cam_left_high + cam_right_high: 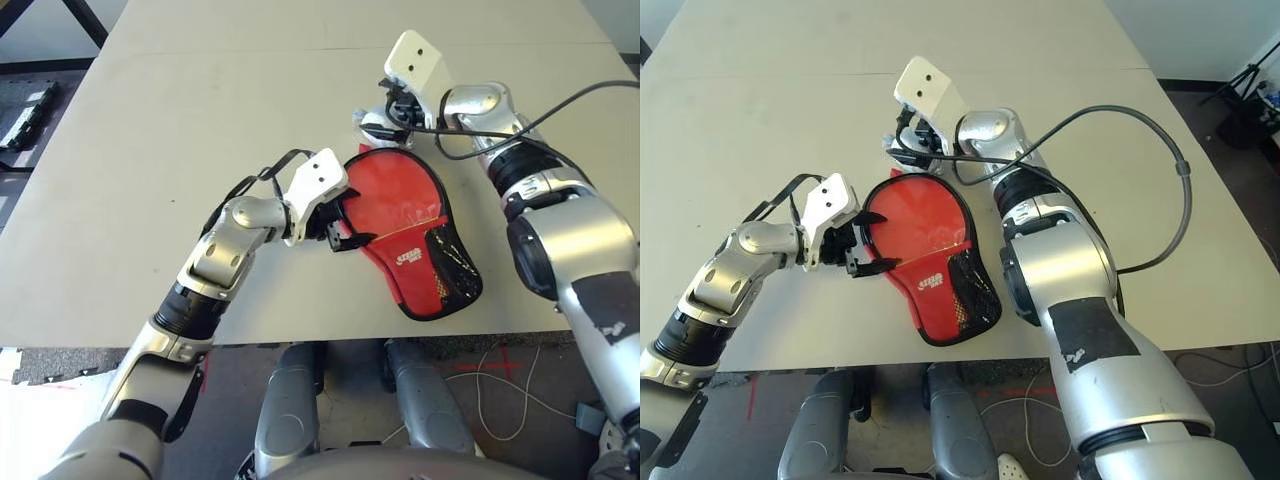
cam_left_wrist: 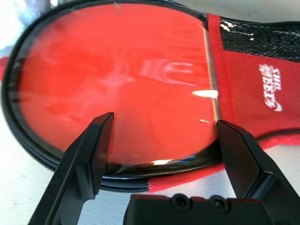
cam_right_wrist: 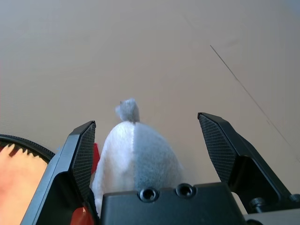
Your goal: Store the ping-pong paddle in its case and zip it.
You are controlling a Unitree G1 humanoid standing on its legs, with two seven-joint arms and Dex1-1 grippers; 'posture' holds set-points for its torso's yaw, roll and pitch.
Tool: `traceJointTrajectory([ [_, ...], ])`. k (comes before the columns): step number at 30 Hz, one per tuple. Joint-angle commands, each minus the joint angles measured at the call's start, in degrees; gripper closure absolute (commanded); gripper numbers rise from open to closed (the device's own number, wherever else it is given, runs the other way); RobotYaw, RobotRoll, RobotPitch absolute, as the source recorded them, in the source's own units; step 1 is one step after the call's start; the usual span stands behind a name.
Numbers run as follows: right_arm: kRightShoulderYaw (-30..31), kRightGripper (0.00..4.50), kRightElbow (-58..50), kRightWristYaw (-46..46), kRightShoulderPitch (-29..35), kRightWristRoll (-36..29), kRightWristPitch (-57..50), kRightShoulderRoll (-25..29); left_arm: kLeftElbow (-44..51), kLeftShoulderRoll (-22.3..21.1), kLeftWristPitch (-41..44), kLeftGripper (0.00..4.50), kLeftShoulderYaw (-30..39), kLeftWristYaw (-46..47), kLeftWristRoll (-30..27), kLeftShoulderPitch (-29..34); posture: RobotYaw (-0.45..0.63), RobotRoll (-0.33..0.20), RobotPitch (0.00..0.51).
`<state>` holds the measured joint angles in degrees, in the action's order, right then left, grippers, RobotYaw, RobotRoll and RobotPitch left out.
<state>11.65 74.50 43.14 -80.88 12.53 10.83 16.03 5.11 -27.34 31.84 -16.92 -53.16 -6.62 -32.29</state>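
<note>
Big flat tan table (image 1: 200,120), smooth top. Red paddle-shaped fabric case (image 1: 415,240) with black edging, black mesh pocket, white logo lies near front edge. Round shiny red rubber paddle (image 2: 122,84) sits inside open case. Left gripper (image 2: 161,140) at case's 9 o'clock, black fingers apart, holding nothing. Right gripper (image 3: 147,140) at case's 12 o'clock, fingers apart around soft white wad (image 3: 136,154); can't tell if touching.

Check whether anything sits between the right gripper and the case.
Yes. A small white wad sits between the open fingers of the right gripper, at the far rounded end of the case. The case's toothed edge shows just beside the wad. The left gripper faces the case with nothing between.
</note>
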Motion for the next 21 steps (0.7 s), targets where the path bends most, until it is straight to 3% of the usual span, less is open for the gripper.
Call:
traceJointTrajectory([
  [1, 1.34, 0.0, 1.32, 0.17, -0.63, 2.54, -1.79, -1.2, -0.3, 0.18, 2.09, 0.03, -3.5, -0.29, 0.66, 2.43, 0.03, 0.0, 0.272],
  [8, 1.93, 0.0, 2.0, 0.55, -0.16, 4.9, -4.91, -1.83, -0.25, 0.36, 2.28, 0.03, -3.5, -0.19, 0.48, 2.18, 0.03, 0.0, 0.279],
  [10, 1.97, 0.34, 2.08, -0.13, -0.08, 5.53, -5.64, -1.71, -0.28, 0.42, 2.32, 0.0, -3.45, -0.18, 0.44, 2.05, 0.03, 0.0, 0.281],
  [21, 1.55, 3.53, 1.93, -0.73, 0.5, 7.03, -6.14, -0.32, -0.53, 0.83, 2.29, 0.0, -3.4, -0.24, 0.27, 1.52, 0.02, 0.0, 0.282],
])
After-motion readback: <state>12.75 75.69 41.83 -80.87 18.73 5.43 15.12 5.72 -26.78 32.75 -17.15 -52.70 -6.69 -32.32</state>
